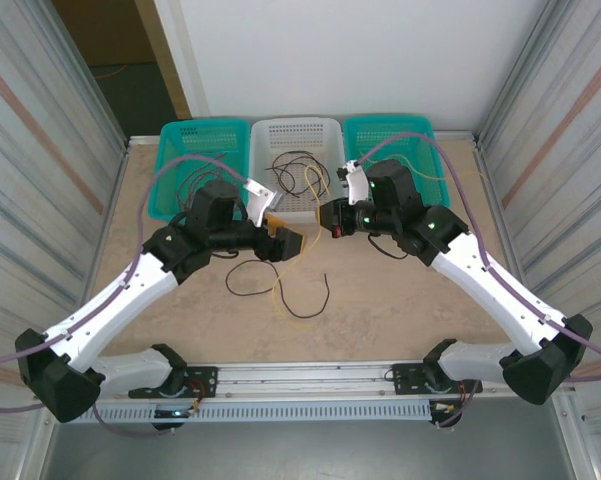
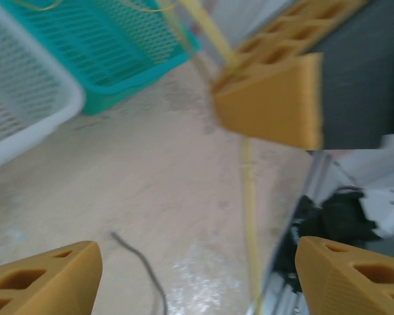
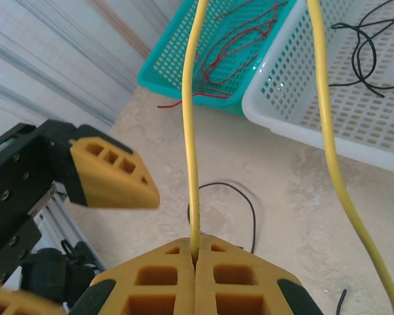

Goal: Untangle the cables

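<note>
Yellow cable point(image 3: 191, 131) pinched in right gripper point(image 3: 195, 252), pressed together on it, held above worktop point(image 1: 400, 300) centre. Left gripper point(image 2: 197, 279) spread alongside, nothing held. Hanging strand best clamped lower by left gripper, then drawn apart slowly, clear of dark cable point(image 2: 143, 262).

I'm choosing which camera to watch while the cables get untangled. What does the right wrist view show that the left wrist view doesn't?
In the right wrist view, not the left: red cables in a teal basket, and black cables in the white basket. In the left wrist view, not the right: the other teal basket. Shared: the yellow cable pinched in the shut right claw, the white basket, and a dark cable lying on the table.
</note>
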`<action>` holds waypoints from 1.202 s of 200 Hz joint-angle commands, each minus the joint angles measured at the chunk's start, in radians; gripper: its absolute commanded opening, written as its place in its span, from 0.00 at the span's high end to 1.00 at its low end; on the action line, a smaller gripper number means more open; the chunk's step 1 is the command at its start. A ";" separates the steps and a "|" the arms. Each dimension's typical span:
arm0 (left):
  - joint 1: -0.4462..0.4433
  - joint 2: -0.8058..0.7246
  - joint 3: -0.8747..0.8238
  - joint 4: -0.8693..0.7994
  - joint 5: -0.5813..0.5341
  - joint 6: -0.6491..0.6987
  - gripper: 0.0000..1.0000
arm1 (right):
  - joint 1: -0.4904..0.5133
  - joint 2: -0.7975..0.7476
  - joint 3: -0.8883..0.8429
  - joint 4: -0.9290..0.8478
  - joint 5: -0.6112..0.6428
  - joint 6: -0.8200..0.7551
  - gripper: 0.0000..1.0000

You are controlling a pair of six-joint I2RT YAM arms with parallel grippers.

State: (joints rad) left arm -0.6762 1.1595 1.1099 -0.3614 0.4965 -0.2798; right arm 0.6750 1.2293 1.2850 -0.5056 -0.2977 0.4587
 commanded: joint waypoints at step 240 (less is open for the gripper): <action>-0.224 -0.014 -0.245 0.436 -0.572 -0.326 1.00 | 0.017 -0.145 -0.327 0.451 0.246 0.521 0.87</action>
State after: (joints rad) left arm -0.9058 1.1358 0.8639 0.0387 0.0231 -0.5076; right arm 0.7094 1.0710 0.9379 -0.0788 -0.1192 0.9535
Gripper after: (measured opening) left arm 0.072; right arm 0.070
